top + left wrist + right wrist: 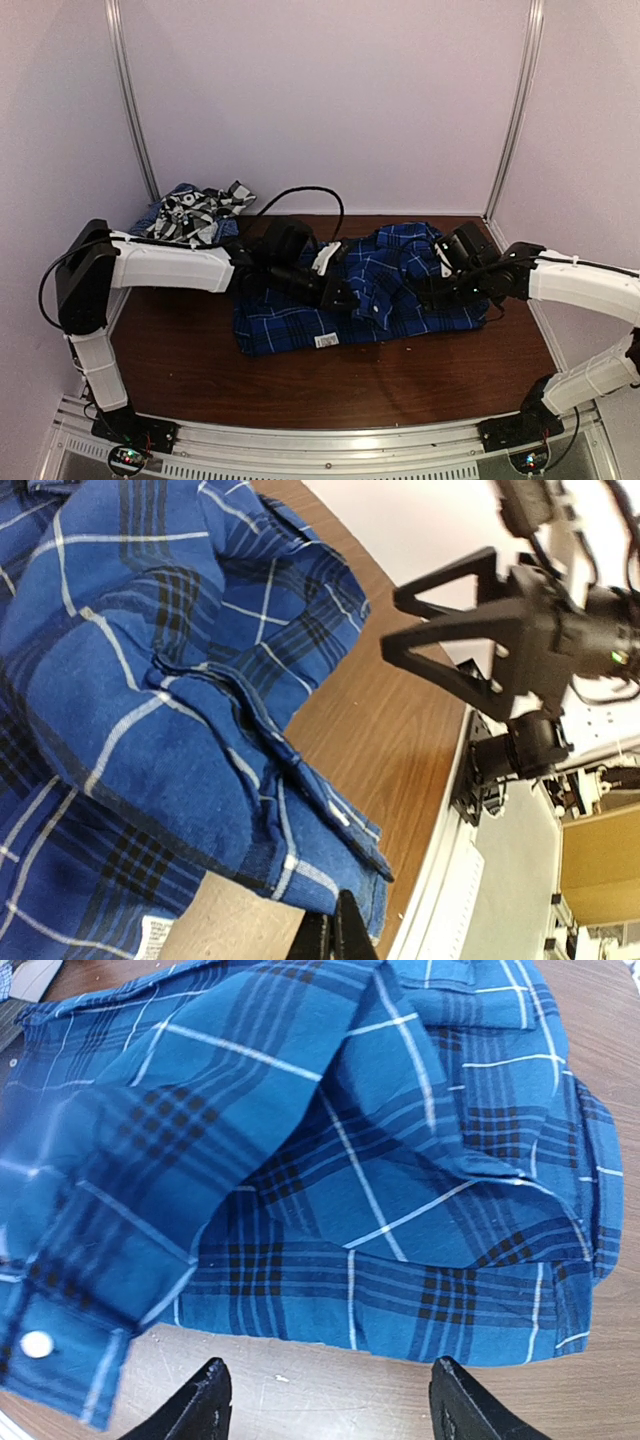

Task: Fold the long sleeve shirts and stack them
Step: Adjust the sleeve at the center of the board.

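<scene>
**Status: First Shirt Partly Folded, Stack Not Started**

Left hand [335, 935]: fingers pressed fully together beside the hem of the royal-blue plaid shirt [150, 710]. The wrist view does not show whether a ply of cloth is pinched between them.

Right hand [335, 1410]: jaws wide apart with nothing between them. It sits low over the bare desk [300, 1380], just short of the shirt's edge. A cuff with a white button [37, 1343] lies to one side.

Shirt location: centre of the desk, between the two hands. It lies bunched, with loose layers lapped over one another and no flat rectangle formed. A white label [326, 341] shows at the near edge.

Heap of other shirts [195, 212]: rear left corner, crumpled, black-and-white plaid uppermost, apart from the blue shirt.

Progress, as judged: early.
- The blue shirt looks gathered but not squared.
- No finished fold is in place as a stack base.
- Remaining: complete this fold, set the shirt down, then repeat for each shirt in the heap.
</scene>
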`<move>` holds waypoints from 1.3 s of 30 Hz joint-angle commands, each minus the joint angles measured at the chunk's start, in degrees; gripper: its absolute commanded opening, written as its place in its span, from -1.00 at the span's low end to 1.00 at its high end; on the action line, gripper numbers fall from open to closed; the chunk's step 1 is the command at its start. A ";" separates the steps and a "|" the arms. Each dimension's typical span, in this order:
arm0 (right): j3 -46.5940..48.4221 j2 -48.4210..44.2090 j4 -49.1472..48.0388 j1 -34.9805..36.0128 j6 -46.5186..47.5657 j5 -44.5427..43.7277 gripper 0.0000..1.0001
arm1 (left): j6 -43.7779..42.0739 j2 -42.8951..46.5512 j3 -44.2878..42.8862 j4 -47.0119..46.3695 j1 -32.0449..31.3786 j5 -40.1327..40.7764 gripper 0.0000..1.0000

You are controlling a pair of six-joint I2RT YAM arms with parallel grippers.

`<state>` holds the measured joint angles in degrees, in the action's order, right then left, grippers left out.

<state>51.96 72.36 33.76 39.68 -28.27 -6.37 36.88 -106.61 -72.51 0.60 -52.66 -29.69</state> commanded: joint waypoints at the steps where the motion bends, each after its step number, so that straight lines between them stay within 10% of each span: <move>1: -1.35 -2.60 0.74 -1.50 0.31 -3.29 0.38 | -8.58 3.80 -0.98 12.29 1.93 -5.93 -1.00; 13: -3.10 -3.59 -1.82 -3.63 -0.25 -6.19 0.42 | -21.06 11.27 2.86 29.23 7.83 -7.73 -1.00; 32: -4.55 1.21 -4.79 -4.13 0.46 -4.97 0.42 | -24.66 7.44 8.66 25.50 17.06 -12.67 -1.00; 39: -6.22 1.38 -5.74 -4.09 0.08 -4.40 0.42 | -19.78 5.56 13.22 16.60 17.07 -12.31 -0.37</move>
<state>47.07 73.60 29.36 35.97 -28.32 -10.70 14.20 -100.33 -62.43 24.75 -35.62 -41.01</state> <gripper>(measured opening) 0.708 0.247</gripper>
